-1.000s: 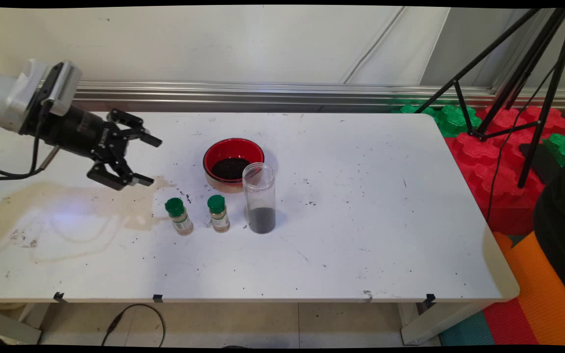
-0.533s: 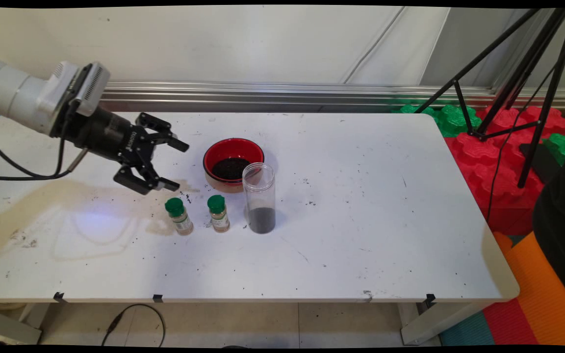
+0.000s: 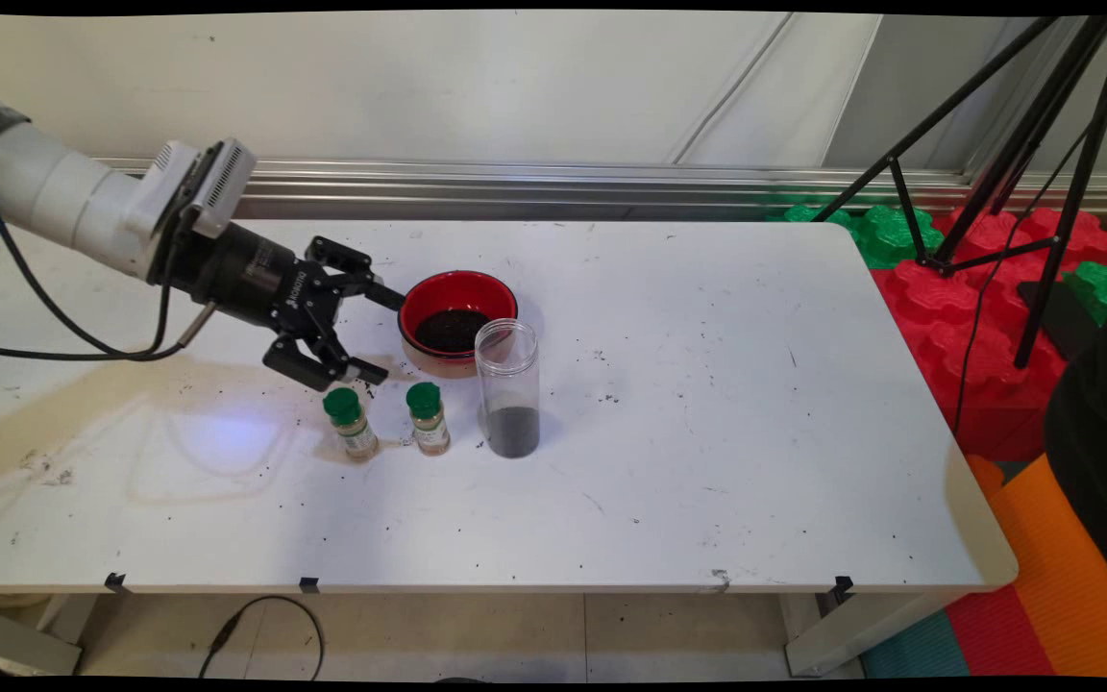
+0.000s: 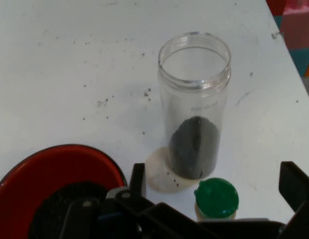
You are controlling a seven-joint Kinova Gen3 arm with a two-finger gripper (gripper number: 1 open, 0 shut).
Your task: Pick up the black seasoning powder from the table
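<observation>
My gripper [image 3: 387, 336] is open and slants downward, just left of the red bowl [image 3: 458, 284] that holds dark grains. Its upper fingertip is at the bowl's left rim, and its lower one hangs just above the left green-capped spice bottle [image 3: 351, 424]. A second green-capped bottle [image 3: 429, 419] stands right of that one. A clear open jar [image 3: 508, 387] with dark grains at its bottom stands farther right. In the hand view the jar [image 4: 194, 114] is straight ahead, the bowl [image 4: 42, 162] is at lower left, and one green cap [image 4: 216, 198] sits between the gripper's [image 4: 214, 179] fingers. Nothing is held.
The arm's brownish shadow falls over the table's left part, with dark crumbs scattered around. A black tripod [image 3: 1015, 173] and red and green foam blocks [image 3: 947, 298] stand off the table's right end. A metal rail [image 3: 534, 183] runs along the back.
The arm has moved a short way right, bringing the gripper up to the bowl's left side. The fingers stay open and the objects have not moved.
</observation>
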